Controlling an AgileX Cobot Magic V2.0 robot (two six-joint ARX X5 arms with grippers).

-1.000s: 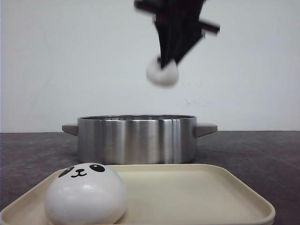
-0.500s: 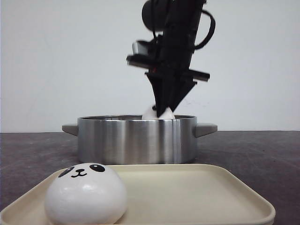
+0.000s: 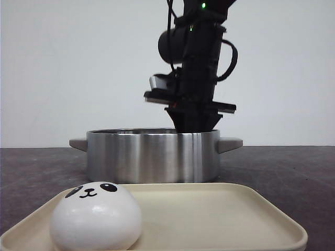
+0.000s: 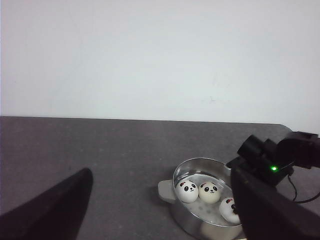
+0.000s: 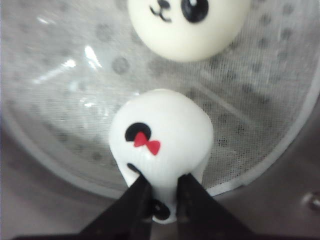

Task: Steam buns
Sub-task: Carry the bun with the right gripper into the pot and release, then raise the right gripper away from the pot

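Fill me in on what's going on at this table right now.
The right gripper is down inside the steel pot, pinching a panda bun with a red bow against the perforated steamer liner. Two more buns already sit in the pot. One bun waits on the beige tray in front. The left gripper hangs open off to the side, holding nothing.
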